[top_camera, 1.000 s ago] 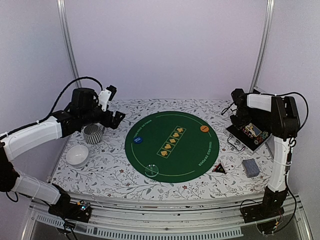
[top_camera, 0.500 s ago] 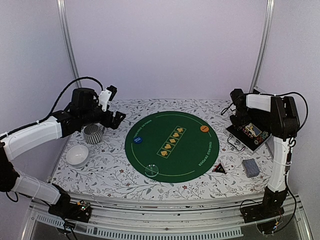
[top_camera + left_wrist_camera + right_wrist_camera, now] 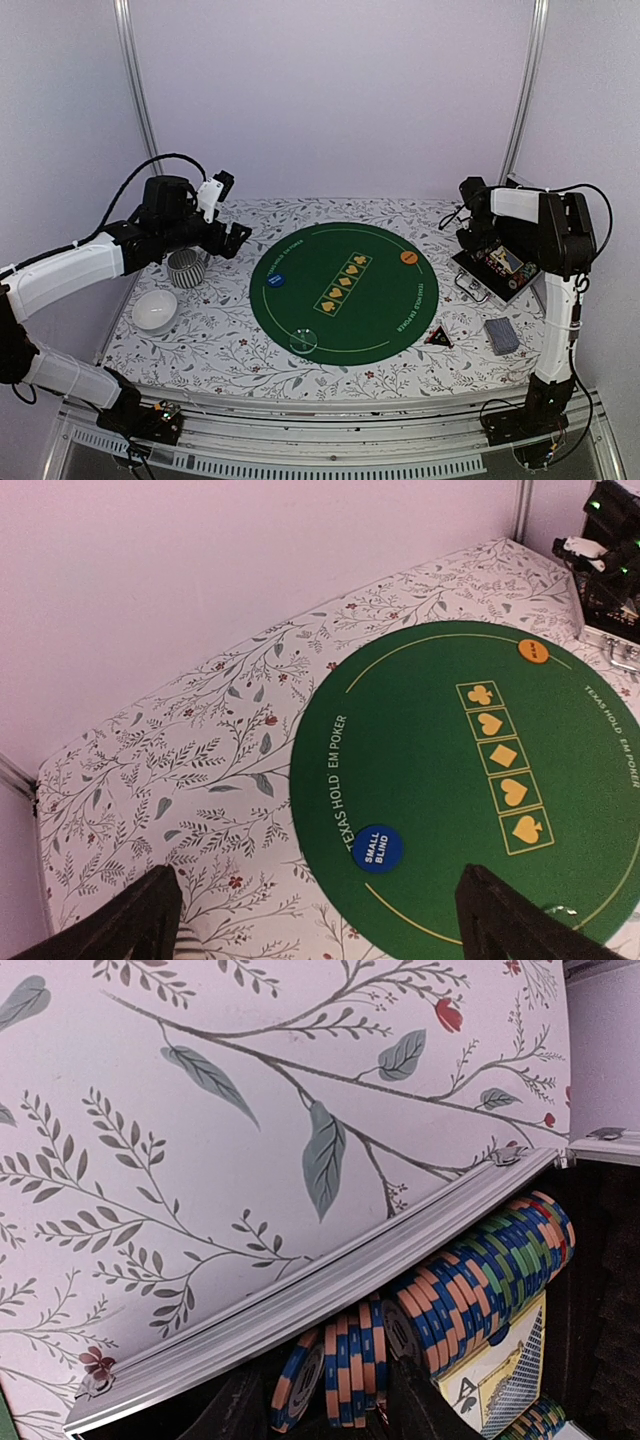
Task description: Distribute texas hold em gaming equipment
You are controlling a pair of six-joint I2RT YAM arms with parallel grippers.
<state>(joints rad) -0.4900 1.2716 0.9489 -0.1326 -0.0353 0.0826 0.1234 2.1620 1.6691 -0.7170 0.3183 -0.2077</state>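
Top external view: green mat [image 3: 370, 310] sits mid-table with the blue button [image 3: 279, 281] and orange button [image 3: 408, 257] on it. The deck [image 3: 501, 336] is near the right edge, its long side running toward the back. Mug [image 3: 185, 268] and bowl [image 3: 155, 310] are by the left edge. The left gripper [image 3: 235, 240] hovers by the mug, jaws wide, holding nothing. The right gripper [image 3: 330, 1415] is in the case [image 3: 300, 1305] at the right edge, straddling a few chips [image 3: 350, 1355] that stand on edge. Can't tell if it's clamping them.

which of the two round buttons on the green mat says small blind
The blue button, at the green mat's left edge beside the Texas Hold Em Poker lettering. The orange button sits at the mat's far right edge.
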